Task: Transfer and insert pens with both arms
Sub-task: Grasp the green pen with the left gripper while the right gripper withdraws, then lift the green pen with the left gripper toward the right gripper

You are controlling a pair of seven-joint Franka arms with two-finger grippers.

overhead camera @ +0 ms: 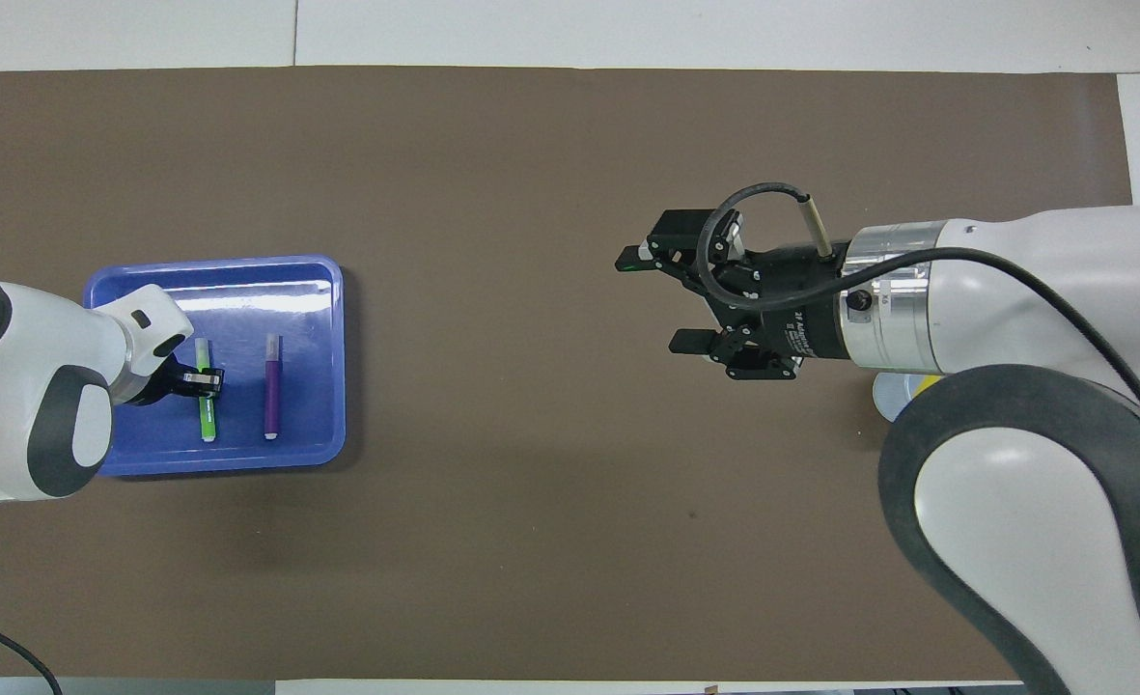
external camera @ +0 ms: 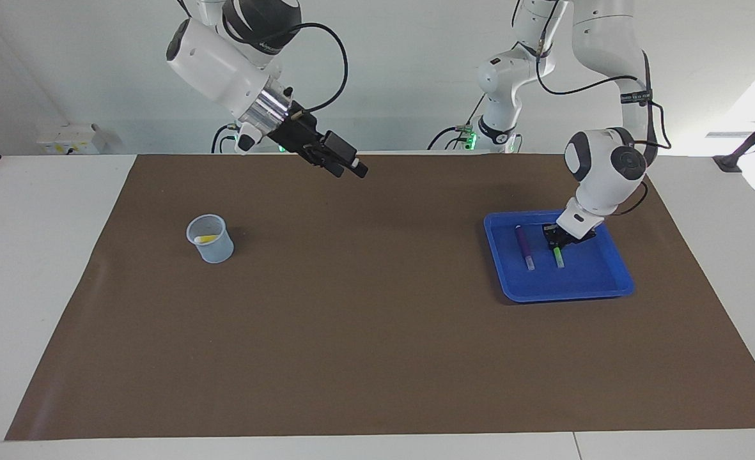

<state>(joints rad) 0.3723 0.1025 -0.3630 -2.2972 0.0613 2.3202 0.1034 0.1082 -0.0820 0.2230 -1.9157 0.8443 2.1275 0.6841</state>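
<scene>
Your left claw [external camera: 557, 240] is down in the blue tray [external camera: 614, 291], pinched tight on the green pen [external camera: 559, 257] at the pen's middle; that pen lies in the tray. The purple pen [external camera: 524, 246] lies flat in the same tray just beside the green one, on the side toward the right arm's end of the counter [external camera: 377, 319], not touching it; both point their pale caps away from the robots. Your right claw [external camera: 346, 168] hangs in the air, fingers spread wide and holding nothing, over bare brown mat [overhead camera: 531, 145] well apart from the tray, toward the middle of the counter; that arm waits. The yellow pen [external camera: 206, 239] sits inside the clear cup [external camera: 211, 239], which stands upright well apart from the tray, toward the right arm's end of the counter
</scene>
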